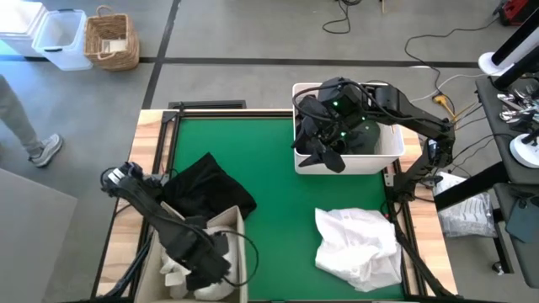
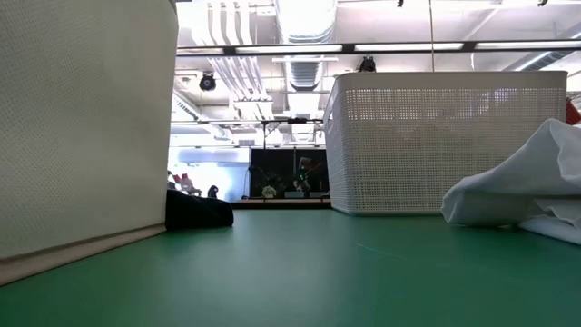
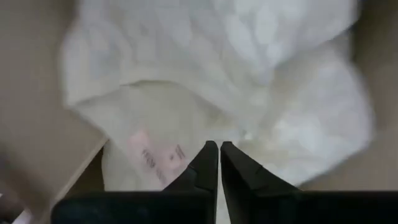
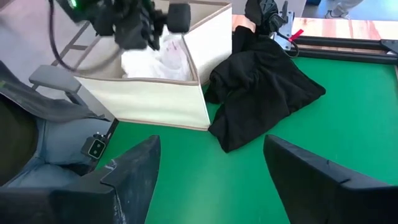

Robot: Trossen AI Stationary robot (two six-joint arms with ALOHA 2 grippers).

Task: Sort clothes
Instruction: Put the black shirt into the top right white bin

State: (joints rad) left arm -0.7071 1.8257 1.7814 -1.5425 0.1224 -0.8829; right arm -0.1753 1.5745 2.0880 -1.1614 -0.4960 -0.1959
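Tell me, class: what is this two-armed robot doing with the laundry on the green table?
It is sorting clothes by colour. The left gripper, fingers shut, is down inside the beige fabric bin among crumpled white garments. The right gripper, fingers open, hangs over the white plastic basket, which holds dark clothing. A black garment lies beside the bin and a white one on the mat, both unsorted.

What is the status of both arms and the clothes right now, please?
Left gripper fingers shut, down in beige bin over white garment. Right gripper open above white basket. Black garment and white pile on table. Nothing blocking.
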